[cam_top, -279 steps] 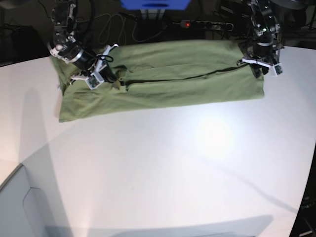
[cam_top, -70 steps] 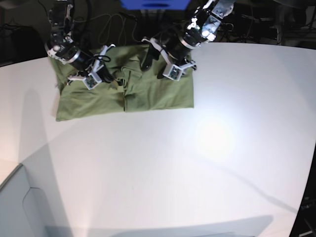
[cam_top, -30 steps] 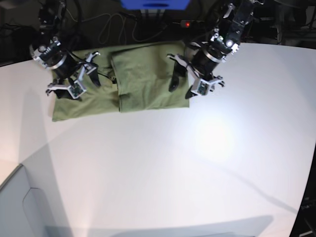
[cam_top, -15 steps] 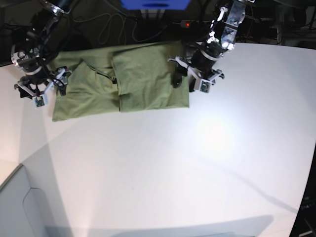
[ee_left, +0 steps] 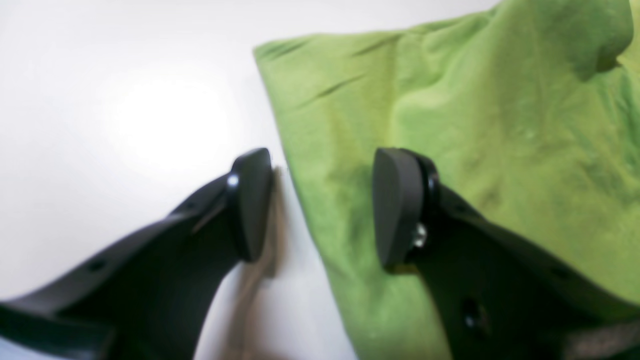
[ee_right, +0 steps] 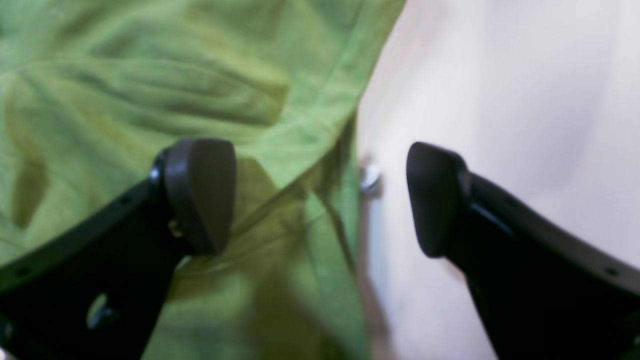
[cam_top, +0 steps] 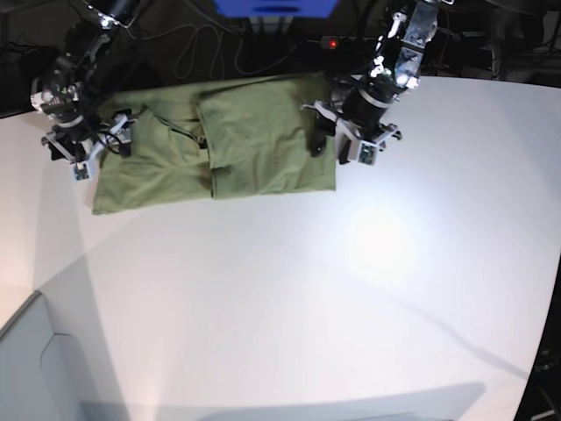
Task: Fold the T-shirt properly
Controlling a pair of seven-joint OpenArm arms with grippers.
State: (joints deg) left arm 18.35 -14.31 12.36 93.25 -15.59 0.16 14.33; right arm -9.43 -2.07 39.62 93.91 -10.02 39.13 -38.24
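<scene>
The shirt (cam_top: 215, 153) lay at the far side of the table (cam_top: 289, 298), its right-hand part already folded over the middle, the other end still flat. My left pincer (cam_top: 342, 145) hung at the edge of that flat end, jaws apart with nothing between them, one finger over cloth and one over bare table. My right pincer (cam_top: 88, 149) stood at the opposite end, jaws spread wide astride the shirt's edge (ee_right: 350, 150), gripping nothing. I judged the step in hand to be the second cross-fold. Next I would need to lower the left pincer, pinch the edge beneath it through all its layers, and carry it over the middle without dragging the folded part askew.
</scene>
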